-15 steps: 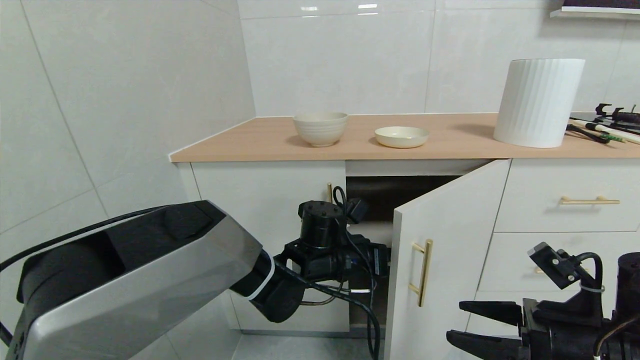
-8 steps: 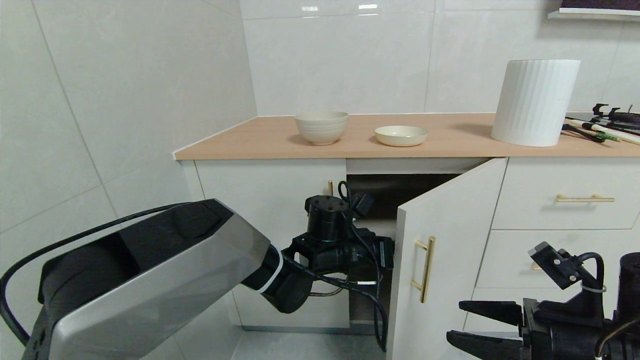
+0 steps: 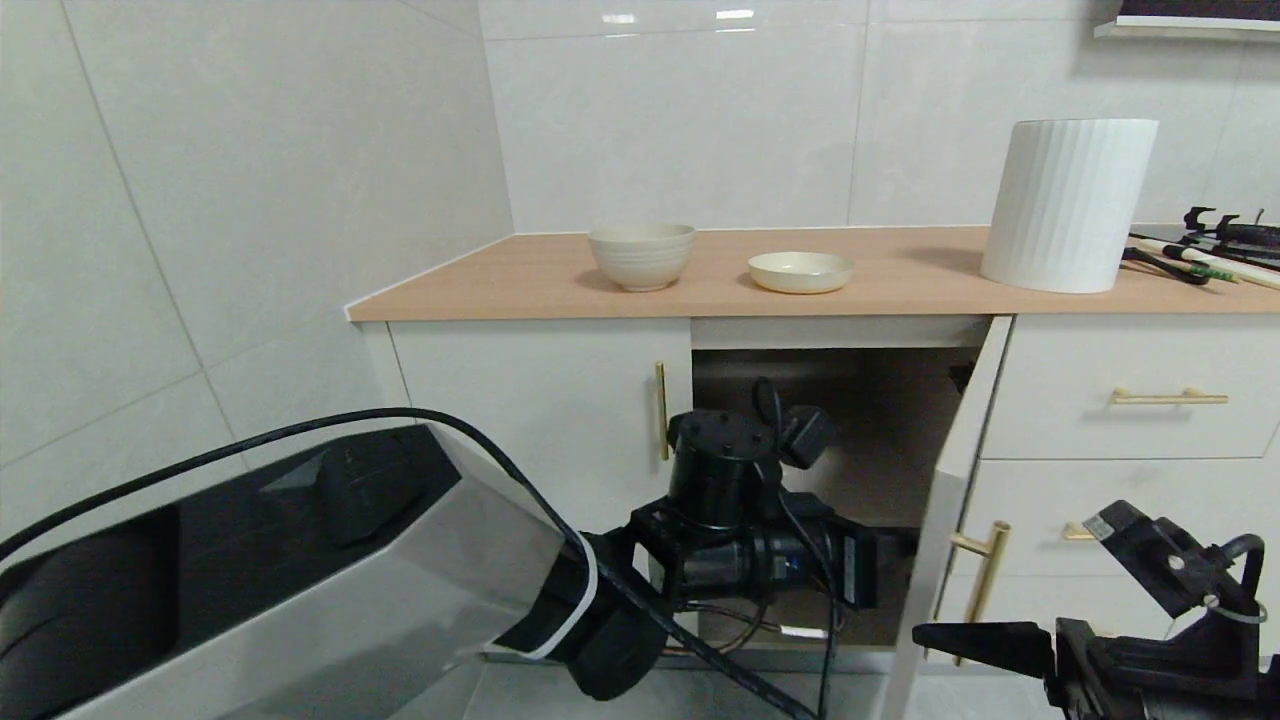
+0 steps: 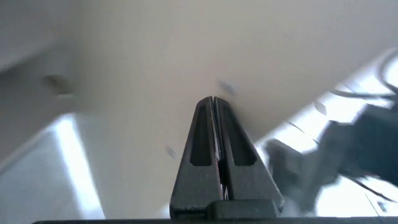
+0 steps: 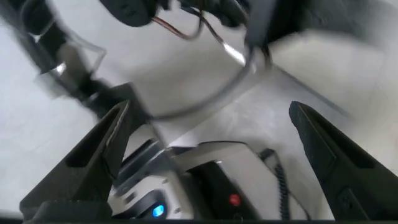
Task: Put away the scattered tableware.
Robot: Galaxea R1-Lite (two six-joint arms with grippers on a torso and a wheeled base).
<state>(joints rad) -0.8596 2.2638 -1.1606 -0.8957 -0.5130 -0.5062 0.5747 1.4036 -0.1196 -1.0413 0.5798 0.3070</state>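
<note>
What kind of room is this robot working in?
Most likely a kitchen: a wooden countertop holding a bowl and a shallow dish, white cabinets with gold handles beneath, one cabinet door open, and tiled walls.

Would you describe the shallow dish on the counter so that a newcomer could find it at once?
Start at the wooden countertop along the tiled wall, above the open cabinet door. The shallow dish sits near its middle, between a deeper ribbed bowl and a tall white ribbed canister. It is the lowest, flattest of the three.
</note>
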